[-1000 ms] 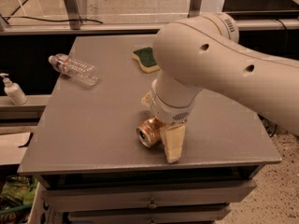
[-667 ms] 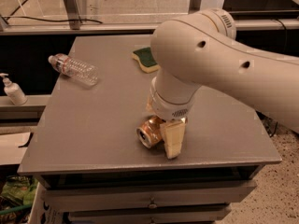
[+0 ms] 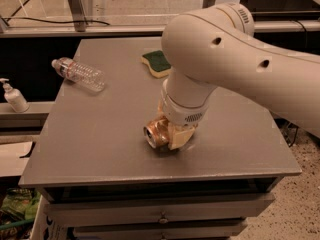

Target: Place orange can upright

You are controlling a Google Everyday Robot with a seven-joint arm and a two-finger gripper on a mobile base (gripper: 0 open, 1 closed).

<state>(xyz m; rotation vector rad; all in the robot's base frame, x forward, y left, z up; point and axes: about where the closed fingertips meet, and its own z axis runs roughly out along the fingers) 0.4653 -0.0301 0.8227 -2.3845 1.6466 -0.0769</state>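
Note:
The orange can (image 3: 155,133) lies on its side near the front middle of the grey table (image 3: 100,139), with its silver top facing me. My gripper (image 3: 169,130) comes straight down from the big cream arm and is shut on the can. One cream finger (image 3: 179,137) presses the can's right side. The other finger sits behind the can and is mostly hidden. The can seems just off the tabletop or barely touching it.
A clear plastic bottle (image 3: 79,74) lies on its side at the table's back left. A green and yellow sponge (image 3: 156,63) lies at the back middle, partly behind the arm. A soap dispenser (image 3: 14,97) stands off the table's left edge. Drawers sit below the front edge.
The gripper has drawn in on the can, and its front finger now ends higher. The can has shifted slightly up and to the left with it.

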